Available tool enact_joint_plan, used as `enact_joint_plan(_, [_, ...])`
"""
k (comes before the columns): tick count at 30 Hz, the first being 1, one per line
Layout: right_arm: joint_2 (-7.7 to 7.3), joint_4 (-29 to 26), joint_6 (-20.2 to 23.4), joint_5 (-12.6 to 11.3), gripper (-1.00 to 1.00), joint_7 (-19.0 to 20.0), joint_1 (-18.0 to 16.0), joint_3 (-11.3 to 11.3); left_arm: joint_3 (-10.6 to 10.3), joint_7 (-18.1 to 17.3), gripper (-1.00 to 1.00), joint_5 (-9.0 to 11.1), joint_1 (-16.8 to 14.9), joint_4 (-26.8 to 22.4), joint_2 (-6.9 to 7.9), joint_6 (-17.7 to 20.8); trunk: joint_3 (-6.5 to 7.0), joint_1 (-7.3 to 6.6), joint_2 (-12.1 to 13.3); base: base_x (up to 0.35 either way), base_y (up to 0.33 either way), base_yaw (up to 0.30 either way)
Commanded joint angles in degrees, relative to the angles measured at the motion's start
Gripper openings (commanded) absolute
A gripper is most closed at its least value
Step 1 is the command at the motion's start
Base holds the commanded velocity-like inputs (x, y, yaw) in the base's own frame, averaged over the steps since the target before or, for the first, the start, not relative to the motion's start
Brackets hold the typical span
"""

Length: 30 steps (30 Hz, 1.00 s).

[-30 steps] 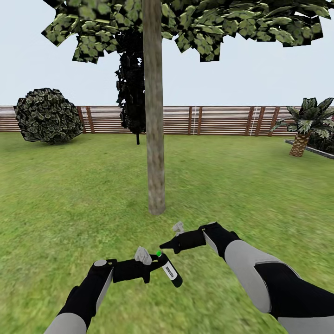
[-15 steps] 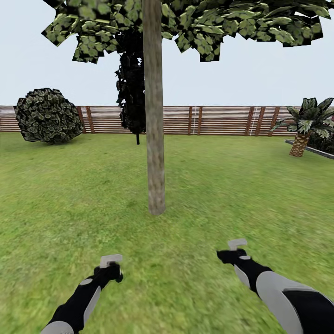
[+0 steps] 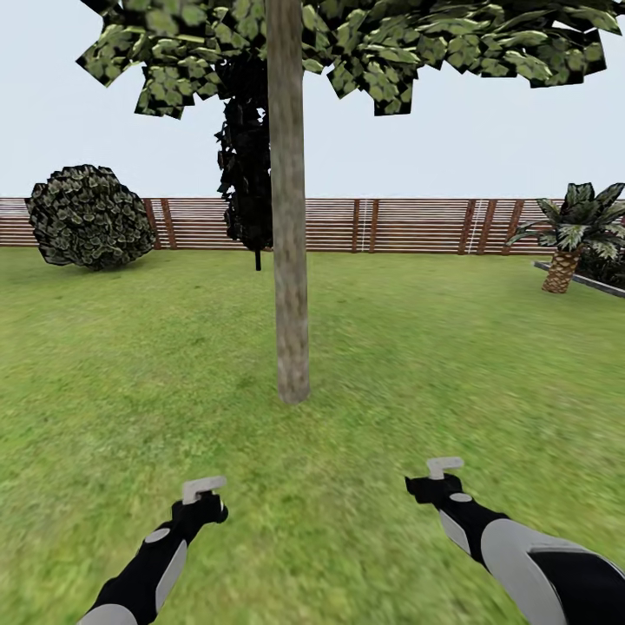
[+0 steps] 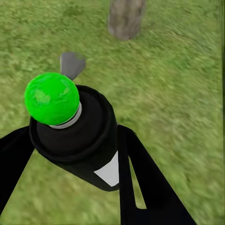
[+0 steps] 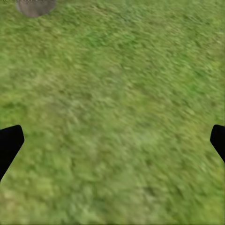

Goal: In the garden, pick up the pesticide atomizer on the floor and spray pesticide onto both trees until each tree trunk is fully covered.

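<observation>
Head view, left to right: a round bush (image 3: 89, 217) stands by the fence (image 3: 408, 225), then the trunk (image 3: 289, 200) rises from the lawn (image 3: 434, 347) with a dark narrow tree (image 3: 246, 165) partly hidden behind it, and a low palm (image 3: 573, 230) sits at the far right, its fronds cut off by the frame edge. The canopy (image 3: 391, 43) is cropped at the top. No white specks can be made out on the bark.

Low down, the left pincer (image 3: 204, 489) and the right pincer (image 3: 444, 467) are each seen end-on as a pale tip over the grass, well apart, so their openings are hard to read from here, and the bottle is hidden in this view.

In the left wrist view, the atomizer (image 4: 77, 131) sits between the 2 black fingers (image 4: 140, 178), clamped there; its green cap (image 4: 51, 98) points up and to the left, and a white label corner shows. The spray head is only a blurred grey shape.

In the right wrist view, the fingertips (image 5: 9, 143) stand wide apart at the edges, empty, over blurred grass.
</observation>
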Motion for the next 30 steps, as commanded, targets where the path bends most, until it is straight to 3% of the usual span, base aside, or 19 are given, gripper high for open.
enact_joint_plan(1, [-0.01,0.20,-0.29,0.49,1.00,-0.14,-0.07,0.06,-0.04,-0.48,-1.00,-0.12,-0.06,-0.01,-0.10,-0.11,-0.10,0.06,-0.10,0.235,0.000,0.000])
enact_joint_plan(2, [0.06,0.24,-0.32,0.50,1.00,-0.14,0.02,0.07,-3.73,-0.51,-1.00,-0.09,-0.06,-0.21,-0.22,-0.10,-0.10,0.06,-0.10,0.312,0.000,0.000])
enact_joint_plan(4, [0.14,0.73,-0.33,0.52,1.00,-0.14,0.33,0.07,-6.09,-0.50,-1.00,-0.08,-0.06,-0.34,-0.70,0.25,-0.10,0.06,-0.10,0.332,0.000,0.000])
enact_joint_plan(6, [0.16,1.07,-0.33,0.55,1.00,-0.14,0.56,0.07,-6.58,-0.48,-1.00,-0.11,-0.07,-0.33,-1.38,0.56,-0.10,0.06,-0.10,0.344,0.000,0.000])
enact_joint_plan(7, [0.16,1.32,-0.33,0.58,1.00,-0.19,0.72,0.07,-7.26,-0.43,-1.00,-0.28,-0.07,-0.35,-3.22,2.10,-0.10,0.06,-0.10,0.348,0.000,0.000])
enact_joint_plan(13, [0.45,1.49,-0.26,0.59,1.00,-0.15,1.14,0.07,-8.59,-0.44,-1.00,-2.19,-0.08,-0.20,-5.20,3.65,-0.10,0.06,-0.10,0.349,0.020,0.000])
enact_joint_plan(30, [2.06,1.47,-0.40,0.60,1.00,-0.81,2.48,0.07,-8.57,-0.47,-1.00,-2.62,-0.08,-0.41,-6.38,3.13,-0.10,0.06,-0.10,0.350,0.117,0.000])
